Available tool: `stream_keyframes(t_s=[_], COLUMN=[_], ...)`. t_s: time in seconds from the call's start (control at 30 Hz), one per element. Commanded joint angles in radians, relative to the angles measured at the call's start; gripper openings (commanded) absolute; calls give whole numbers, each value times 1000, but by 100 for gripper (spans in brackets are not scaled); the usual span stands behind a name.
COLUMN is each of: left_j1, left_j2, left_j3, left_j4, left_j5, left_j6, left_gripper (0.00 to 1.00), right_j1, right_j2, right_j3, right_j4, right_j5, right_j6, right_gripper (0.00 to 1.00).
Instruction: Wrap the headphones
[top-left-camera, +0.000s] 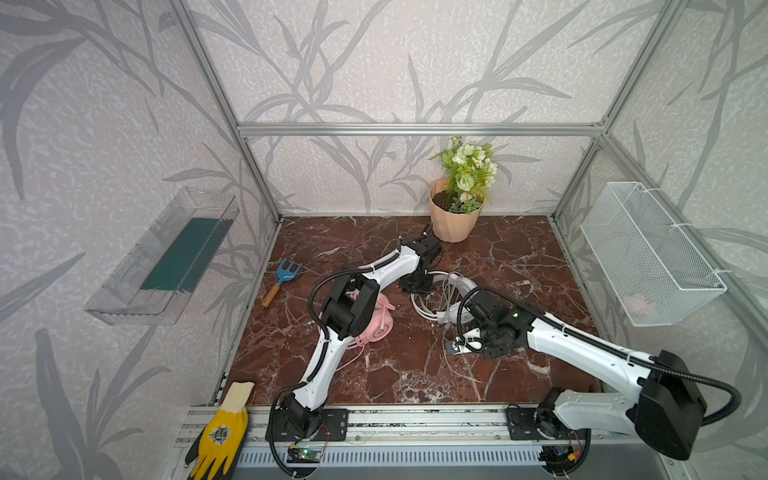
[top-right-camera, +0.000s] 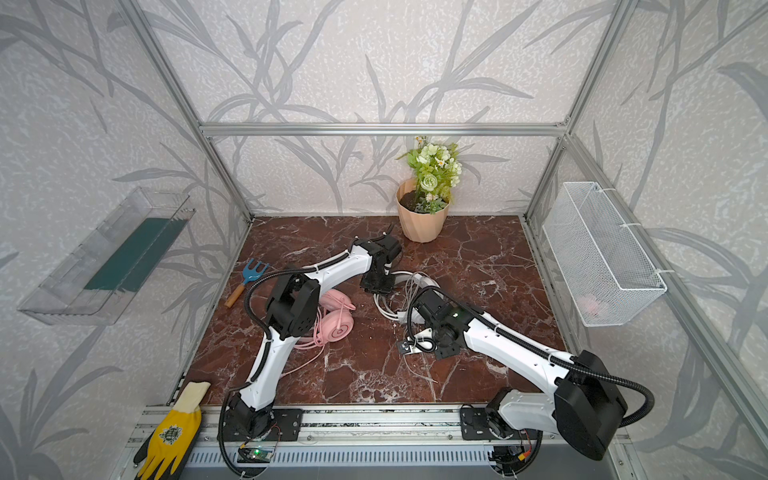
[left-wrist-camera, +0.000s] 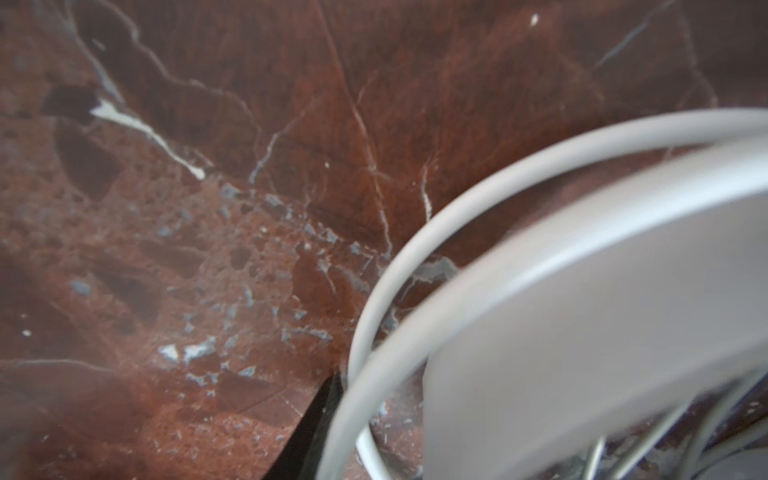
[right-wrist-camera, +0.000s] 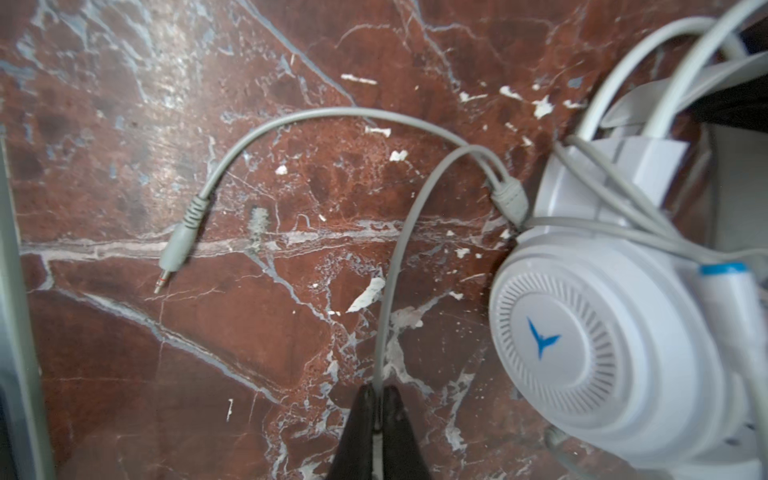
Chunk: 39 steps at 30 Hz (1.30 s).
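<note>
The white headphones (top-left-camera: 461, 284) (top-right-camera: 422, 278) lie mid-table in both top views, their cable looped loosely round them. My left gripper (top-left-camera: 415, 286) (top-right-camera: 376, 286) is down on their headband. In the left wrist view one black finger (left-wrist-camera: 316, 419) presses against the headband (left-wrist-camera: 582, 332); the other finger is hidden behind it. My right gripper (top-left-camera: 456, 347) (top-right-camera: 409, 347) (right-wrist-camera: 378, 395) pinches the thin grey-white cable (right-wrist-camera: 395, 257) beside the round earcup (right-wrist-camera: 582, 345). The jack plug (right-wrist-camera: 178, 245) lies free on the marble. The pink headphones (top-left-camera: 380, 328) (top-right-camera: 338, 324) lie partly under the left arm.
A peach flower pot (top-left-camera: 455, 216) stands at the back. A blue hand rake (top-left-camera: 282, 276) lies at the left edge. A yellow glove (top-left-camera: 222, 432) rests on the front rail. A wire basket (top-left-camera: 648, 253) hangs on the right wall, a clear tray (top-left-camera: 166, 257) on the left.
</note>
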Motion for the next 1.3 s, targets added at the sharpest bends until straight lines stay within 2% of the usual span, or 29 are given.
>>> stream_keyframes(t_s=[0.0,0.1,0.2,0.27,0.37,0.43,0.47,0.6,0.73,0.8,1.0,1.27], left_j1=[6,10,13,16,23,27,28,30,30,31,30,30], left_j2=[-41,-45,-48,-53,-71,-80,-83,-96,-92,-93,-94,-97], left_j3=[-22,-22,-25,-33,-58,-73,-79,-105,-107,-112,-126,-135], left_j4=[-23,-23,-19,-14,5,13,18,44,43,45,49,54], left_j5=[-13,-9,-4,-8,-14,-8,-6,23,28,27,20,23], left_j6=[-35,-40,-49,-56,-66,-69,-68,-59,-54,-54,-43,-42], left_gripper=[37,37,37,37,38,38,38,38,38,38,38,38], right_j1=[1,0,1,1,1,8,19,108,183,193,230,233], right_j2=[17,3,-14,-11,-2,5,6,-9,13,33,106,257], right_j3=[11,54,119,170,234,257,257,194,127,92,1,16], right_j4=[-61,-66,-76,-62,17,56,77,151,124,112,214,310], right_j5=[-47,-99,-170,-211,-281,-332,-321,-173,-58,-49,-51,-84], right_j6=[25,69,139,248,507,663,765,1082,1295,1369,1458,1471], right_gripper=[28,44,64,72,76,77,77,77,76,72,70,64])
